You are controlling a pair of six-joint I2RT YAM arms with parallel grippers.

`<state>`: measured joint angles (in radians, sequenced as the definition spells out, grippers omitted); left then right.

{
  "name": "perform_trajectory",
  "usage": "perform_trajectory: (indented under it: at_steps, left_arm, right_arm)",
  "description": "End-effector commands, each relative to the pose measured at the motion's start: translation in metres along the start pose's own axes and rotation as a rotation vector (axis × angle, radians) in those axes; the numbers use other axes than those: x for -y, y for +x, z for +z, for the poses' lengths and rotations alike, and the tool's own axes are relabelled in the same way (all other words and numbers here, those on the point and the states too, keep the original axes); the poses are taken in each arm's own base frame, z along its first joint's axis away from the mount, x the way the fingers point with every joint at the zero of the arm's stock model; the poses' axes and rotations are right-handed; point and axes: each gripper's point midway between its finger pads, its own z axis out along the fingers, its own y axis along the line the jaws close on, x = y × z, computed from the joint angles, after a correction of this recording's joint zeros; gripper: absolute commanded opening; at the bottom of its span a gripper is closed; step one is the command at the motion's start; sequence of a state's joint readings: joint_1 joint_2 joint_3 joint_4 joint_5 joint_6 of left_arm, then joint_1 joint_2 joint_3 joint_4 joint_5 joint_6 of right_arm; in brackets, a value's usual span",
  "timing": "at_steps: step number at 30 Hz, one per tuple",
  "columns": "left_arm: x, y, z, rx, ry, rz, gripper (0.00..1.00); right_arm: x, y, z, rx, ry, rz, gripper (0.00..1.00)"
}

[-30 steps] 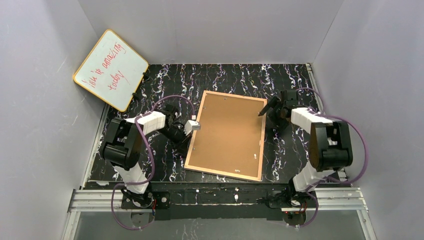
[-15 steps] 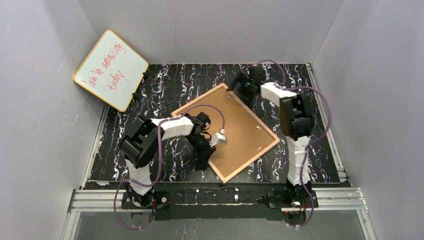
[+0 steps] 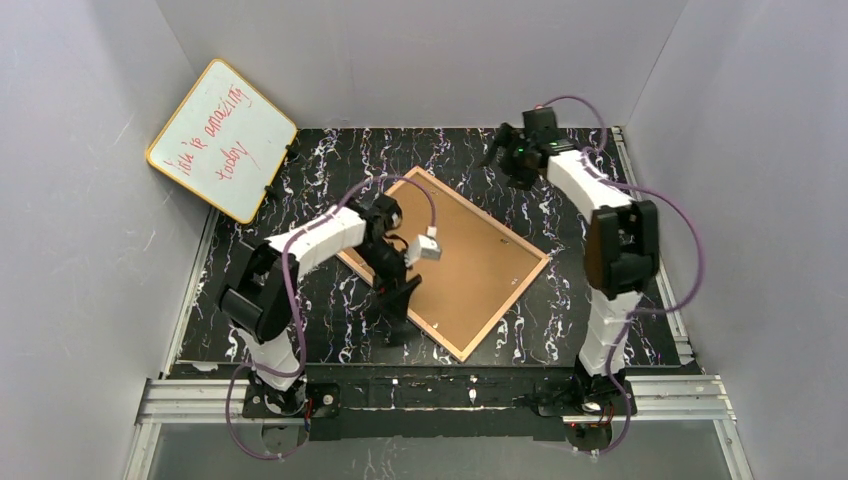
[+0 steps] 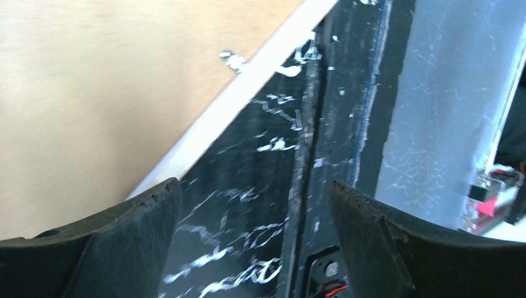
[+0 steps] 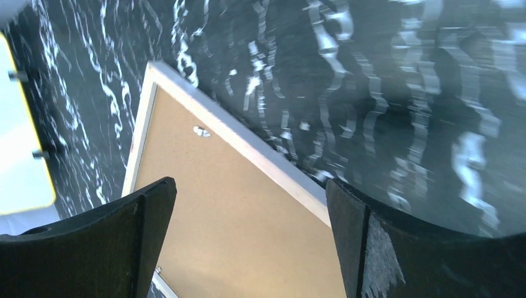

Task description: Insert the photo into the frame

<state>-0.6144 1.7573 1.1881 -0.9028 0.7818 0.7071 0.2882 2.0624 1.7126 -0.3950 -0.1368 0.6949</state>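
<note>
The frame (image 3: 445, 262) lies back-up, skewed on the worktop (image 3: 300, 180). At its 7 o'clock edge the left fingers (image 4: 124, 230) gape empty; the right fingers (image 5: 99, 236) spread wide, empty, at 1 o'clock.

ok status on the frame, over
Left tool open, empty, at near-left edge of frame. Right tool open, empty, beyond its far side. Frame flat, back side up; photo not in view.

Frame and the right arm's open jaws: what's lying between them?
Nothing, only bare black marbled tabletop up to the frame; the right wrist view shows it.
</note>
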Motion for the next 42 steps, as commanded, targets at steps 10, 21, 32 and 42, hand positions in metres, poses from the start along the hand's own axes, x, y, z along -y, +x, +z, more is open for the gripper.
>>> perform_trajectory:
  at_steps: [10, 21, 32, 42]
  left_arm:
    - [-0.207, 0.008, -0.21, 0.296, -0.573, -0.294, 0.66]
    - [-0.293, 0.062, -0.221, 0.37, -0.753, -0.505, 0.48]
    - [-0.252, 0.097, -0.149, 0.253, -0.605, -0.521, 0.47]
    - [-0.15, 0.099, -0.071, 0.121, -0.388, -0.367, 0.43]
  right_arm:
    - [0.086, 0.094, -0.145, 0.061, 0.174, 0.126, 0.99]
    - [0.125, 0.189, -0.161, -0.074, 0.133, 0.237, 0.99]
    - [0.132, 0.183, -0.114, -0.088, 0.069, 0.229, 0.97]
    - [0.137, 0.091, -0.089, -0.015, 0.082, 0.206, 0.96]
